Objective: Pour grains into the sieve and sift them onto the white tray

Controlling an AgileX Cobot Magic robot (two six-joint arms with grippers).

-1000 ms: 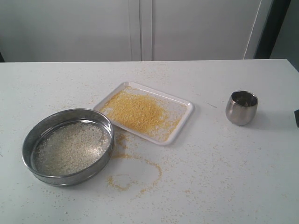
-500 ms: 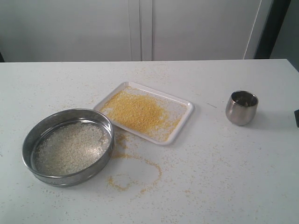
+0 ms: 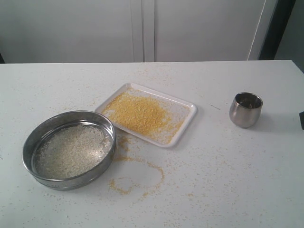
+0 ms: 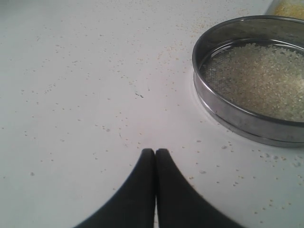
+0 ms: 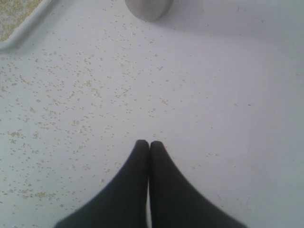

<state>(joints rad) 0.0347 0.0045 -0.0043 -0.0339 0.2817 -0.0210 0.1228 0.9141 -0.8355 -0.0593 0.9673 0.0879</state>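
The steel sieve (image 3: 69, 148) rests on the table at the front left, with pale rice-like grains (image 3: 71, 151) on its mesh. To its right lies the white tray (image 3: 186, 124), covered with golden-yellow grains (image 3: 137, 114). In the left wrist view my left gripper (image 4: 155, 151) is shut and empty above bare table, apart from the sieve (image 4: 247, 118). My right gripper (image 5: 149, 143) is also shut and empty; a corner of the white tray (image 5: 19, 31) shows at that view's edge. Neither gripper shows in the exterior view.
A small rounded steel cup (image 3: 245, 109) stands upright at the right of the table; its base (image 5: 148, 8) shows in the right wrist view. Spilled yellow grains (image 3: 137, 173) form a ring on the table in front of the tray, and loose grains dot the white tabletop.
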